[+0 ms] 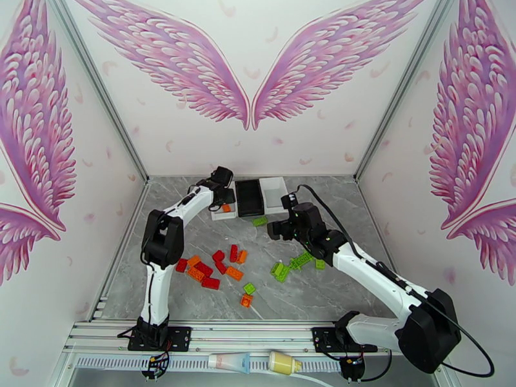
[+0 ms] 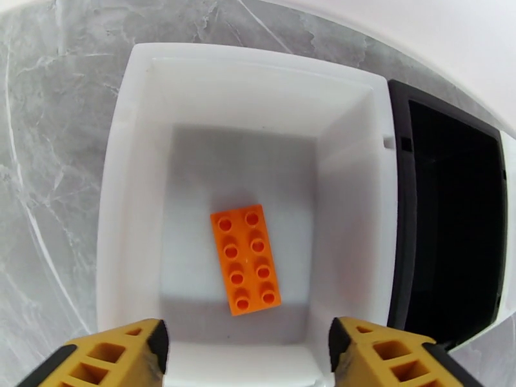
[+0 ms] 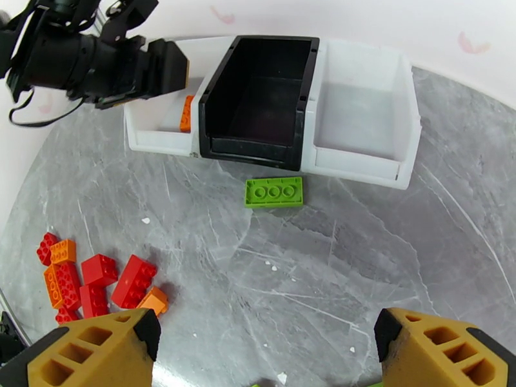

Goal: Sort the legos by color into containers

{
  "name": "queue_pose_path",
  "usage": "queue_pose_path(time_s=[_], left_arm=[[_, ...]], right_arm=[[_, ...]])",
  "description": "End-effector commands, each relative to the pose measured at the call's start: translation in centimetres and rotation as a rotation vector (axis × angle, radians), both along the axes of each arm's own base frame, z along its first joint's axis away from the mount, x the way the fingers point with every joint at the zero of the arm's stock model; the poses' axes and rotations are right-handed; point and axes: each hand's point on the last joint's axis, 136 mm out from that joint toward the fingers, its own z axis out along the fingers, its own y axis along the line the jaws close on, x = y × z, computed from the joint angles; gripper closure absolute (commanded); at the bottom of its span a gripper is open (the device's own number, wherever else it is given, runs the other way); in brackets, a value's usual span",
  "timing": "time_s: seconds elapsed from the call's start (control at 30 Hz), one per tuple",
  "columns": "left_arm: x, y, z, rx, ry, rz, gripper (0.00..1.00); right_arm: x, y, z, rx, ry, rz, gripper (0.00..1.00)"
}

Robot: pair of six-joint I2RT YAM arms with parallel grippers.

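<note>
The grey marbled table (image 1: 361, 278) carries the whole job.

The left gripper (image 2: 248, 343) hangs directly over the left white box (image 2: 129, 188). Its fingers are spread wide with nothing between them. The right gripper (image 3: 267, 343) is over the middle of the table, facing the boxes, with its fingers equally wide and empty.

The three joined boxes sit at the middle of the far edge. One orange brick (image 2: 246, 259) lies flat on the floor of the left white box, studs up. The black box (image 3: 251, 149) and the right white box (image 3: 361, 166) show no bricks inside.

Loose stock on the table:
- A red and orange pile (image 1: 209, 269) lies left of centre.
- A green cluster (image 1: 293, 262) lies right of centre.
- One green brick (image 3: 274, 191) lies just in front of the black box.
- A green brick (image 1: 249, 288) and an orange brick (image 1: 246, 300) lie toward the near edge.

Assessment: the sort is at an early stage. One brick is binned and nearly all remain. Red and green have not been started.
</note>
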Motion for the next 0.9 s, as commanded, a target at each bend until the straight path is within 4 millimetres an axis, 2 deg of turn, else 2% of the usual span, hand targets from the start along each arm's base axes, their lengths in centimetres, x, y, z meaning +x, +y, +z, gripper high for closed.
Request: queue_pose_path(time_s=[0.0,0.13,0.2,0.23,0.4,0.57,0.67,0.87], left_arm=[[-1.2,-0.6,6.8,-0.031,-0.172,-0.098,0.20],[-4.3,-0.9,8.4,-0.055,-0.266,-0.235,0.12],[-5.9,-0.9,8.9,-0.068,-0.313,-0.295,0.07],[-7.0,-0.7,8.3,-0.074,-0.318,-0.334,0.04],[-11.2,-1.3,9.7,-0.105,-0.411,-0.533,0.01],[-14.5,-1.4,8.0,-0.093,-0.438,-0.667,0.01],[-16.1,-2.3,7.7,-0.120,-0.499,-0.754,0.01],[-17.7,-3.0,6.8,-0.071,-0.514,-0.908,0.01]], right_arm=[[1.2,0.8,0.8,0.012,0.020,-0.010,0.07],[2.8,2.1,0.6,0.013,0.045,-0.006,0.06],[3.7,3.0,0.1,0.013,0.061,0.004,0.05],[4.0,3.5,0.0,0.010,0.068,0.010,0.04],[5.5,4.7,-2.8,-0.048,0.145,0.007,0.00],[6.8,5.1,-6.1,-0.107,0.218,-0.013,0.01],[7.9,5.5,-8.0,-0.135,0.242,-0.020,0.01],[10.1,6.4,-11.9,-0.188,0.289,-0.032,0.01]])
